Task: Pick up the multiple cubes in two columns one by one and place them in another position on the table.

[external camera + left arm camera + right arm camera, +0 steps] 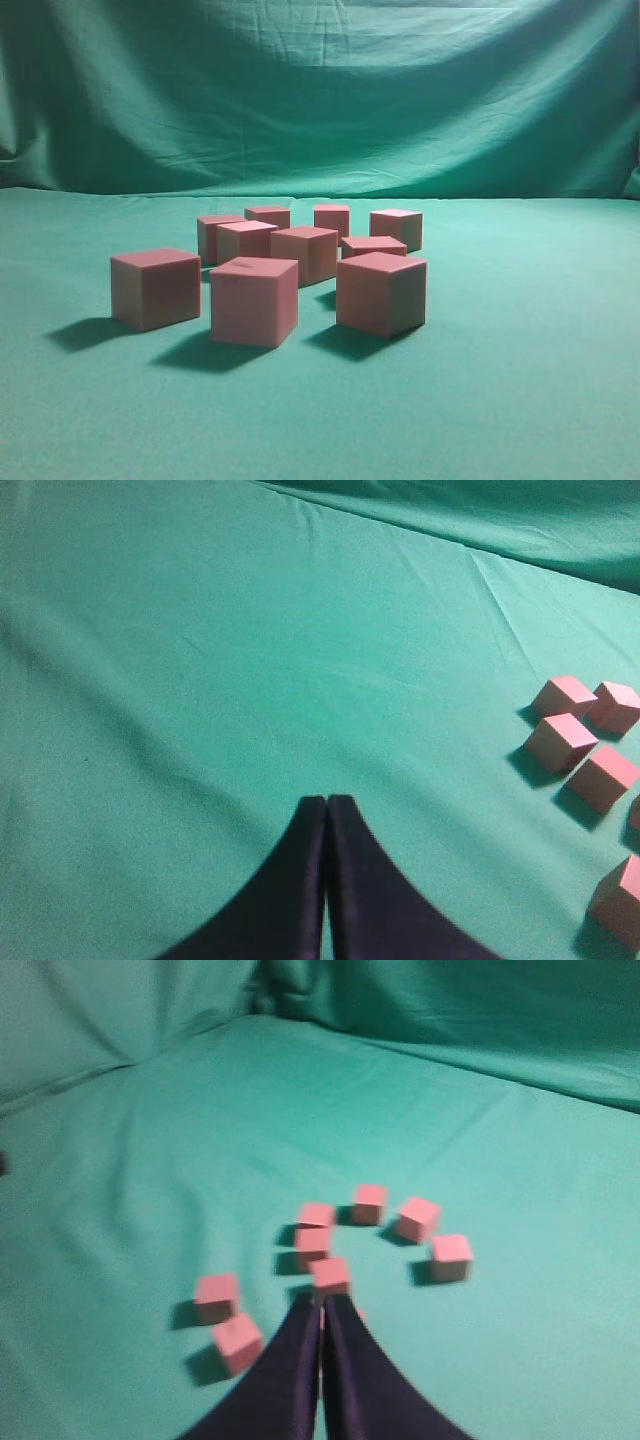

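Note:
Several pink cubes stand in a loose cluster on the green table; no gripper shows in the exterior view. In the left wrist view my left gripper is shut and empty over bare cloth, with some cubes well off to its right. The blurred right wrist view has my right gripper shut, hanging above the cluster. Its tips sit just short of one cube, and a sliver of pink shows past the black fingers. Nothing is held between them.
A draped green cloth backdrop rises behind the table. Bare cloth spreads to the left of the cubes. In the right wrist view two cubes lie apart on the left of the cluster.

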Controlling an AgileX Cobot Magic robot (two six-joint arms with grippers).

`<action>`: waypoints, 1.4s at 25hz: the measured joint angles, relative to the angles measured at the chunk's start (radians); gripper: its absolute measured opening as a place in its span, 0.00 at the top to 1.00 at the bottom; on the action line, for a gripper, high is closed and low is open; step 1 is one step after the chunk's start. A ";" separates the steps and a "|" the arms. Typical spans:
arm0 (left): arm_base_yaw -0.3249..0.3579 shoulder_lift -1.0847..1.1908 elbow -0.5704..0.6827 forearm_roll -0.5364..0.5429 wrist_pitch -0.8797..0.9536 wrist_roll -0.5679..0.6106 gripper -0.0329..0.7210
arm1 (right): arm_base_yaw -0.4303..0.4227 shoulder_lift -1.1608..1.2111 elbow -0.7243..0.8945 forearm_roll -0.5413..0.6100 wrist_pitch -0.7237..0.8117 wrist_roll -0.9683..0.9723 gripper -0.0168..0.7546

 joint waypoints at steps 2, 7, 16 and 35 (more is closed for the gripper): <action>0.000 0.000 0.000 0.000 0.000 0.000 0.96 | -0.069 -0.058 0.058 0.000 -0.026 0.000 0.98; 0.000 0.000 0.000 0.000 0.000 0.000 0.96 | -0.232 -0.198 0.188 0.002 -0.060 0.000 0.98; 0.000 0.000 0.000 0.000 0.000 0.000 0.96 | -0.427 -0.388 0.375 0.008 -0.091 0.000 0.98; 0.000 0.000 0.000 0.000 0.000 0.000 0.96 | -0.514 -0.392 0.505 -0.010 -0.141 -0.003 0.98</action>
